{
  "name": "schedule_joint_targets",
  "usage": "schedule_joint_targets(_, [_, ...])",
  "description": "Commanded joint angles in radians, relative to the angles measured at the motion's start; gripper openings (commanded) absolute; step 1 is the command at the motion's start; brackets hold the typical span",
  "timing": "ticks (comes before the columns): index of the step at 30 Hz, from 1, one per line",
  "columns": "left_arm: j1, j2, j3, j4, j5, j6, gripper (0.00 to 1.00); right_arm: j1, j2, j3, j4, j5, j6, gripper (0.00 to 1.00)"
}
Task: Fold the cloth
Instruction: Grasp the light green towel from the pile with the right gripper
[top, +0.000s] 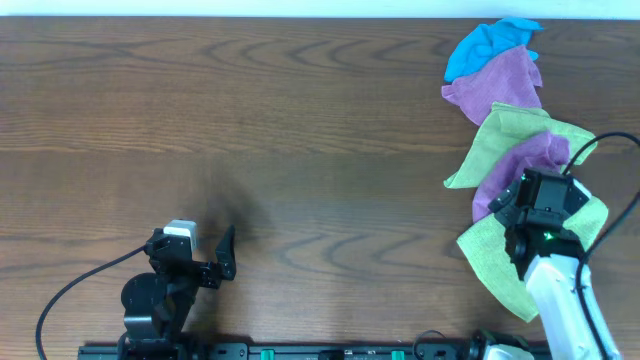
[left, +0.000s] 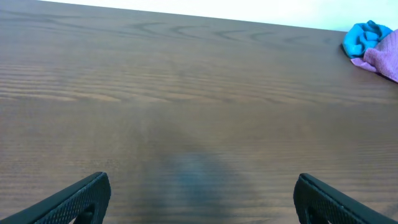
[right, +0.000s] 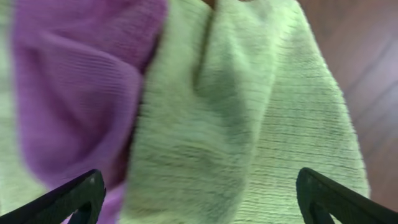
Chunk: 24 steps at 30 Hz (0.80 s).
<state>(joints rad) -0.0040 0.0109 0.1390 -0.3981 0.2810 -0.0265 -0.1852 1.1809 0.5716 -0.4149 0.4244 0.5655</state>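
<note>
1. While it hangs over the lime-green cloth (top: 490, 258) at the right side of the bench (top: 300, 120), the right gripper (right: 202, 198) has its jaws wide apart, gripping nothing.
2. A purple cloth (top: 520, 165) touches that cloth's far edge. Beyond lie a second lime-green cloth (top: 505, 130), another purple cloth (top: 500, 85) and a blue cloth (top: 490, 45).
3. Over bare wood, the left gripper (left: 200, 199) has its jaws wide apart, empty.

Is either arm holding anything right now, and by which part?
Nothing is held. The left gripper is open over the table; the right gripper hangs above the lime-green cloth, jaws wide apart, not gripping it.
</note>
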Motion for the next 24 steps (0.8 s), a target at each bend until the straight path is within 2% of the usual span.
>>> schedule_joint_targets(1, [-0.002,-0.006,-0.021,-0.004,0.000,-0.007,0.95,-0.019,0.042,0.013,0.003,0.047,-0.014,0.96])
schedule_joint_targets(3, [-0.002,-0.006,-0.021,-0.004,0.000,-0.007,0.95,-0.019,0.058,0.013,0.004,0.047,-0.014,0.92])
schedule_joint_targets(5, [-0.002,-0.006,-0.021,-0.004,0.000,-0.007,0.95,-0.019,0.079,0.013,0.016,0.047,-0.014,0.81])
schedule_joint_targets(8, [-0.002,-0.006,-0.021,-0.004,0.000,-0.007,0.95,-0.019,0.113,0.013,0.034,0.042,-0.014,0.71])
schedule_joint_targets(12, [-0.002,-0.006,-0.021,-0.004,0.000,-0.007,0.95,-0.019,0.163,0.013,0.045,0.042,-0.014,0.52])
schedule_joint_targets(20, [-0.002,-0.006,-0.021,-0.004,0.000,-0.007,0.95,-0.019,0.176,0.016,0.048,0.039,-0.014,0.01])
schedule_joint_targets(24, [-0.002,-0.006,-0.021,-0.004,0.000,-0.007,0.95,-0.019,0.151,0.027,0.032,0.002,-0.014,0.01])
